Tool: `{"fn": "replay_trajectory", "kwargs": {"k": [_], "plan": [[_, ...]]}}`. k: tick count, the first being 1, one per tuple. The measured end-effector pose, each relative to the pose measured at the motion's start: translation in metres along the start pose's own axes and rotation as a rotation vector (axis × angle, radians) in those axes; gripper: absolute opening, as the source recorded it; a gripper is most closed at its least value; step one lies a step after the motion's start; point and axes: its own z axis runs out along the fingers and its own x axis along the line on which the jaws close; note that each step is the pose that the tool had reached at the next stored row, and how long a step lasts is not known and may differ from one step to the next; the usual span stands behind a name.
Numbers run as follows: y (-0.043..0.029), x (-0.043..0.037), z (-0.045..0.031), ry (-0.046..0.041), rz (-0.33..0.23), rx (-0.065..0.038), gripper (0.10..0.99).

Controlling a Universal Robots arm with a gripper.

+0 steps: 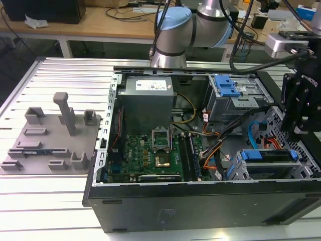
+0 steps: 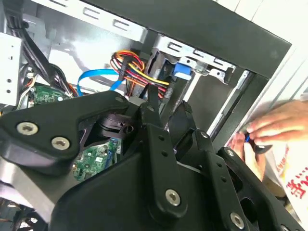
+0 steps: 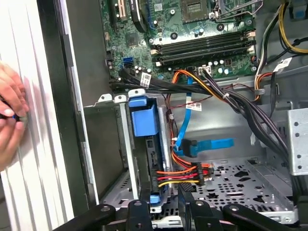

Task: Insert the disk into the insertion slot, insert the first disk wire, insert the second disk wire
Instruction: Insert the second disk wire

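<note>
Pincer [image 1: 297, 118] hangs over the exterior view's right end of the open PC case [image 1: 200, 206], just above the drive cages. It's partly open, and nothing visible is in it.

Right below it, the disk [image 1: 268, 155] sits inside the insertion slot [image 1: 234, 169], with the blue carrier handle showing at the bay mouth. In the first wrist view the disk [image 3: 143, 120] is edge-on in the cage. The red-orange-yellow wire bundle [image 3: 180, 173] runs to its rear edge and looks plugged, though I can't confirm it's seated. The blue flat cable [image 3: 211, 143] lies loose just beside, its connector apart from the disk.

Risks, as a judgement:
- The cable tangle is near the pincer, so a descent could snag a wire or tug the plug out.
- A skewed connector could jam or bend against the disk's port.
- A person's hand [image 3: 9, 113] is just outside the case wall holding something small, so watch for contact if the arm swings that way.
- The motherboard [image 1: 150, 150] is exposed nearby.

The case lies on its side on a slotted aluminium table [image 1: 55, 201]. A grey fixture plate [image 1: 45, 145] sits at the exterior view's left. A wooden bench [image 1: 75, 27] with cables stands behind.
</note>
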Motion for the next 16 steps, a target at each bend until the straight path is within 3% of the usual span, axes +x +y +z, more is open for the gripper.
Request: {"fn": "replay_trajectory", "kwargs": {"k": [1, 2, 3, 4, 5, 9, 12, 16], "plan": [[0.0011, -0.0083, -0.0017, 0.0245, -0.001, 0.002, 0.361], [0.0029, -0.0231, -0.0048, 0.0758, -0.005, 0.005, 0.361], [0.0044, -0.0319, -0.0067, 0.1159, -0.007, 0.007, 0.361], [0.0079, -0.0360, -0.0078, 0.1414, -0.010, 0.006, 0.361], [0.0136, -0.0360, -0.0082, 0.1429, -0.009, 0.006, 0.361], [0.0208, -0.0354, -0.0087, 0.1435, -0.002, 0.004, 0.361], [0.0314, -0.0362, -0.0087, 0.1479, 0.002, 0.003, 0.361], [0.0348, -0.0400, -0.0053, 0.1580, 0.005, 0.003, 0.361]]}}
